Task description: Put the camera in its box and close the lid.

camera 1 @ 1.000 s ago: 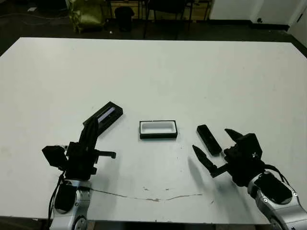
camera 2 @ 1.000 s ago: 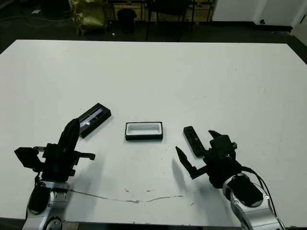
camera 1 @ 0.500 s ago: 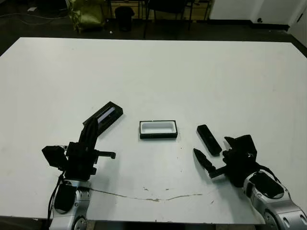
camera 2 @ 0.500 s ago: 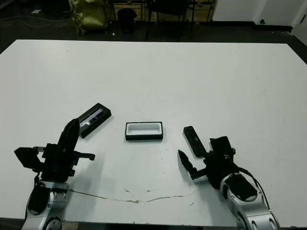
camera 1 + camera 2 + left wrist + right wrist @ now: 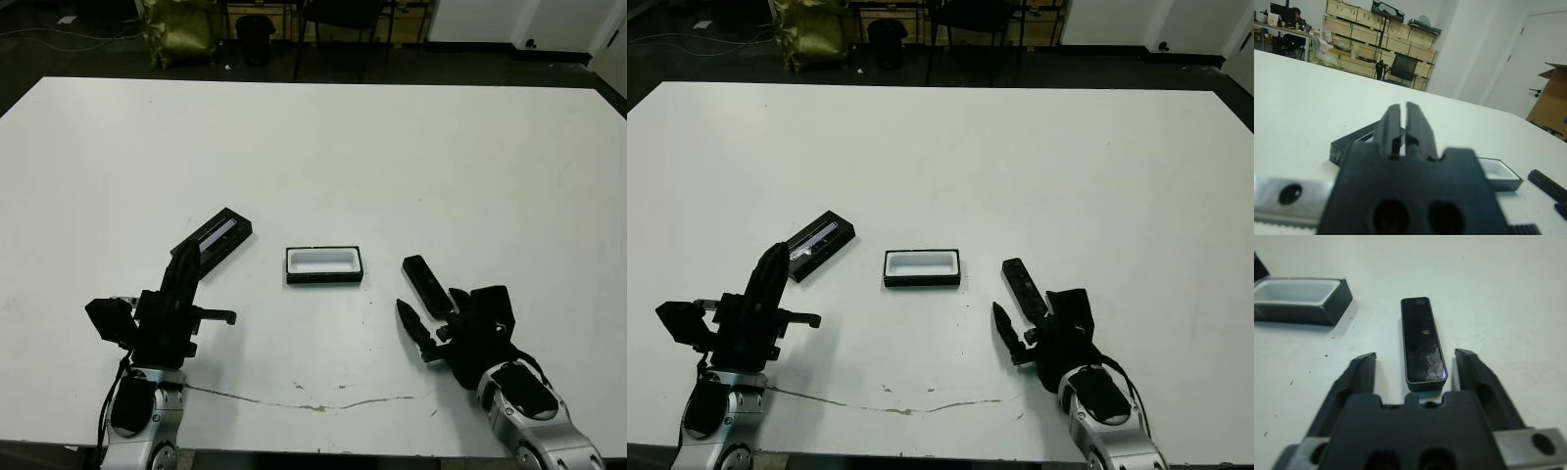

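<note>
The camera point(image 5: 426, 285) is a plain black bar lying flat on the white table, right of the box point(image 5: 324, 264), a small black tray with a white lining. My right gripper point(image 5: 1417, 355) is open and low over the table, one finger on each side of the camera's point(image 5: 1421, 342) near end, touching neither side. The lid point(image 5: 217, 235), black with a pale stripe, lies at an angle left of the box. Just short of the lid's near end, my left gripper point(image 5: 188, 262) is shut on nothing and points at it.
A thin dark scratch line point(image 5: 313, 403) runs across the table near its front edge. Beyond the far edge stand chairs point(image 5: 333, 29) and a yellow-green bag point(image 5: 176, 29). A person point(image 5: 1295, 12) sits far off in the left wrist view.
My right gripper has come down and slid left, so its open fingers now straddle the camera's near end. The left arm, lid, box and camera have not moved.
</note>
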{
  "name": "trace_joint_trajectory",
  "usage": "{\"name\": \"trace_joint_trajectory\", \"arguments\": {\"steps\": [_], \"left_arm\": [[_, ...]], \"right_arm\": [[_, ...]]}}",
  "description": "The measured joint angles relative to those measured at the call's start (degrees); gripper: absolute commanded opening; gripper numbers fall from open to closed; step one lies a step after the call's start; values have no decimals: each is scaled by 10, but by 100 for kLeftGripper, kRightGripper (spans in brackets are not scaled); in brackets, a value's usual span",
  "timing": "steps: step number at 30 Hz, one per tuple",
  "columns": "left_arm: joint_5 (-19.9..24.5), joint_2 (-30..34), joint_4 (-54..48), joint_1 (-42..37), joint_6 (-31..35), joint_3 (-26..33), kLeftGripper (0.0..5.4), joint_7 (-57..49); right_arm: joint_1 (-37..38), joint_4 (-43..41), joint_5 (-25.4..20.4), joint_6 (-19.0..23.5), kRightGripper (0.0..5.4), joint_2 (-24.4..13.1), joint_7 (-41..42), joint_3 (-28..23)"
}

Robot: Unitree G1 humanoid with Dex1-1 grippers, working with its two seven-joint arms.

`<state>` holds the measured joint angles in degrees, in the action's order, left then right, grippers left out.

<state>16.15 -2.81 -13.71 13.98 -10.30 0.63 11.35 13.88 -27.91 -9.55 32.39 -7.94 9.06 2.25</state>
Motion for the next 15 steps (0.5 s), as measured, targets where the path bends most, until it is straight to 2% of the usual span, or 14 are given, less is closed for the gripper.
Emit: {"name": "trace_joint_trajectory", "arguments": {"steps": [10,12,15], "left_arm": [[-2,-1,-6,1,7,-1,0,-7],[-3,-1,-6,0,7,-1,0,-7],[-2,-1,-7,1,9,-1,0,-8]], "right_arm": [[13,1,-9,-20,76,-4,14,-5],[15,-3,-9,-19,50,-7,17,-5],[16,-5,-10,-17,38,-10,21,-6]]}}
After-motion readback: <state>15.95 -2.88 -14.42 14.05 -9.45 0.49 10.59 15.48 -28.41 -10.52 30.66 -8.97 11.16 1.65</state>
